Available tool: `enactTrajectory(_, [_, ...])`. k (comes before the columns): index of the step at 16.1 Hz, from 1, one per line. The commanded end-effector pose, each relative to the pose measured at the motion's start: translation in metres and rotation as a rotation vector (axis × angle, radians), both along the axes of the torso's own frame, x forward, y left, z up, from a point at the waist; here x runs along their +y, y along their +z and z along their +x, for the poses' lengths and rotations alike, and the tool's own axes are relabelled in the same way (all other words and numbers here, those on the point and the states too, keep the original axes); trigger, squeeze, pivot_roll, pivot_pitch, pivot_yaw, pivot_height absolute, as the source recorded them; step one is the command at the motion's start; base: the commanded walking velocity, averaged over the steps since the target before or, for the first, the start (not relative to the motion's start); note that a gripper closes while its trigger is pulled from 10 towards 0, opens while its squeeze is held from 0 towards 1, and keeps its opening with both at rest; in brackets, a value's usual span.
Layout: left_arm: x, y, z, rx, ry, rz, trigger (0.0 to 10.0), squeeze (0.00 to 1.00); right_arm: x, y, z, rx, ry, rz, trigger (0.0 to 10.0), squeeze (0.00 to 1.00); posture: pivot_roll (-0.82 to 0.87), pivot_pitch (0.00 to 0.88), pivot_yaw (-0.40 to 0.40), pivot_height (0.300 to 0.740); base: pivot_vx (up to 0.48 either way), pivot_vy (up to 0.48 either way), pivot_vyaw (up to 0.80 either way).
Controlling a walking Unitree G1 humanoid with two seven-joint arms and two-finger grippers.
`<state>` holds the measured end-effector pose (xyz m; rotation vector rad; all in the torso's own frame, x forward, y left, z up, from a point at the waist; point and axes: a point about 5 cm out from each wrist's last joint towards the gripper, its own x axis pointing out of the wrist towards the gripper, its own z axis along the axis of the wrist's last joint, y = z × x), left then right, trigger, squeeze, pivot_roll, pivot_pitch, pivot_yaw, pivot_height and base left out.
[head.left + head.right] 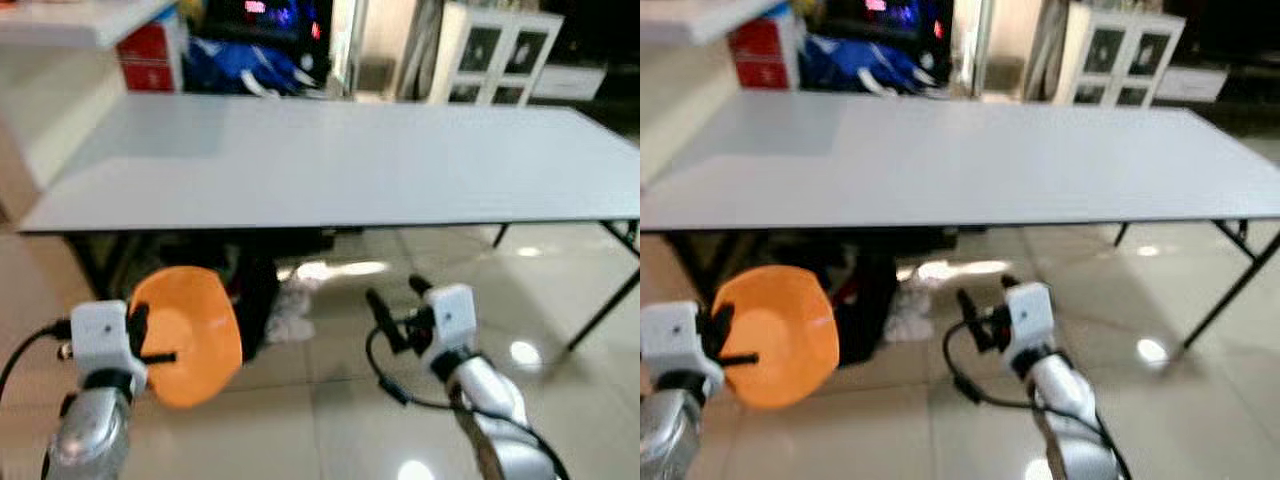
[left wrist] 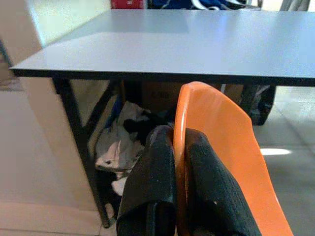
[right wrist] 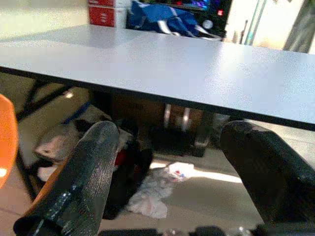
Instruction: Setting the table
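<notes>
Left claw [image 2: 178, 182] pinches the rim of an orange bowl [image 1: 190, 335], one black finger on each side of the wall, closed tight on it. It holds the bowl tilted on edge, low and in front of the near edge of the bench [image 1: 340, 165], with the hollow facing toward the robot's left arm; nothing can be seen inside the bowl. Right claw [image 1: 400, 305] hangs at about the same height, well apart from the bowl, its two fingers [image 3: 83, 182] spread wide with nothing between them. The bench top is a plain grey-white slab on dark folding legs. Under it, on the glossy tiled floor [image 1: 330, 420], lie a dark bag [image 3: 130, 169] and some crumpled white material [image 3: 155, 191]. Beyond the far side stand a red box [image 1: 150, 55], a blue bag [image 1: 240, 60] and a white cabinet [image 1: 495, 55].
</notes>
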<state>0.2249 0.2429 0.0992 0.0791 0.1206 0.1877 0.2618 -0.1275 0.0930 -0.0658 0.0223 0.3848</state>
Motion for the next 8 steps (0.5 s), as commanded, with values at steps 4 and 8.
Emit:
enactTrajectory(4, [-0.009, 0.022, 0.012, -0.102, -0.055, 0.026, 0.0, 0.00, -0.017, -0.016, 0.004, 0.041, -0.038, -0.018, 10.0, 0.00, 0.04, 0.000, -0.007, 0.736, 0.000, 0.000, 0.00])
enactTrajectory(8, [-0.018, 0.041, 0.028, -0.167, -0.101, 0.014, 0.0, 0.00, -0.023, -0.039, 0.006, 0.075, -0.042, -0.028, 10.0, 0.00, 0.03, 0.000, -0.001, 0.736, 0.480, 0.000, 0.00])
